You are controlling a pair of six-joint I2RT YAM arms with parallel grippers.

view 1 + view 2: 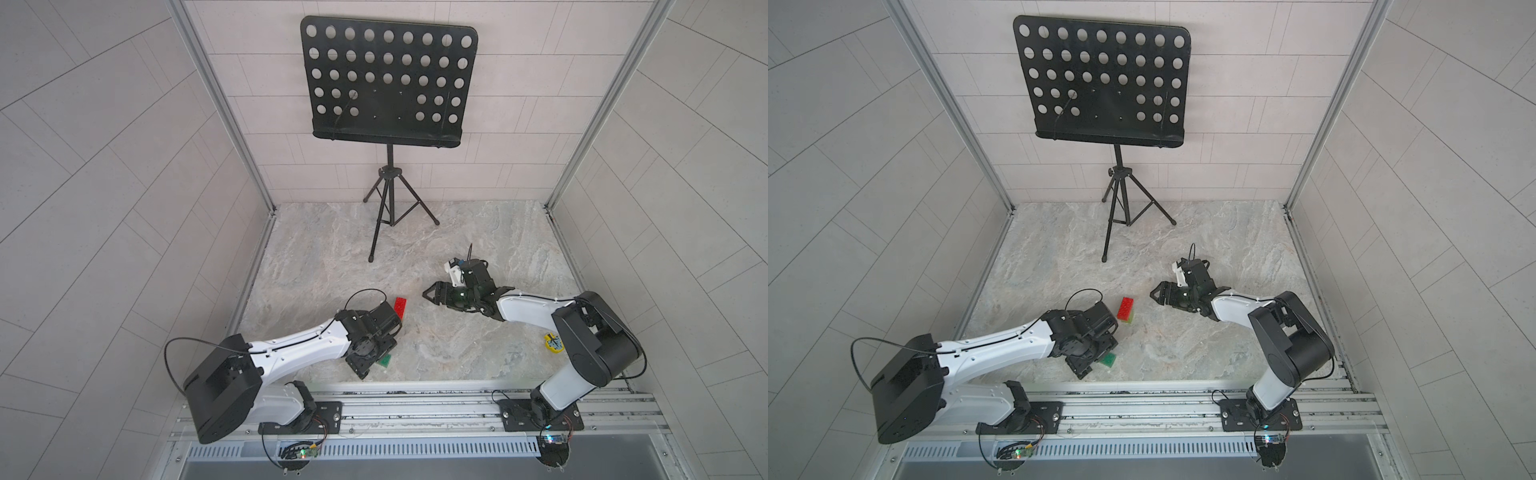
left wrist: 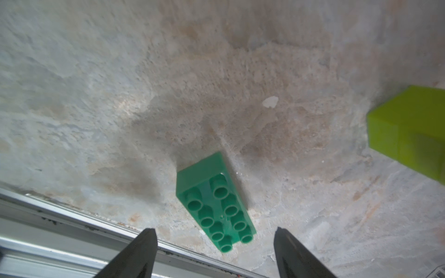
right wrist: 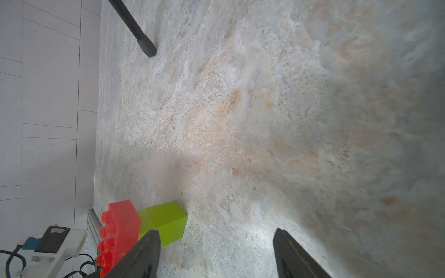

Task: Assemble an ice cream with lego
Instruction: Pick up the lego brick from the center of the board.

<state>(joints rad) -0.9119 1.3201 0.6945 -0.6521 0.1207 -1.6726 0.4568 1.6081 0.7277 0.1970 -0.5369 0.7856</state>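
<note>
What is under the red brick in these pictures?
A lime-green stack sits directly under the red brick and rests on the table. In a top view only a lime edge shows. The red brick's underside and the studs joining the two are covered.

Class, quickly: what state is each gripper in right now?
Left gripper: open, holding nothing; green brick lies free.
Right gripper: open, holding nothing.

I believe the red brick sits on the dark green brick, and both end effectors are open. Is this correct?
No: the red brick sits on the lime-green bricks, as the right wrist view shows; the dark green brick lies apart. The left end effector and right end effector are open.
</note>
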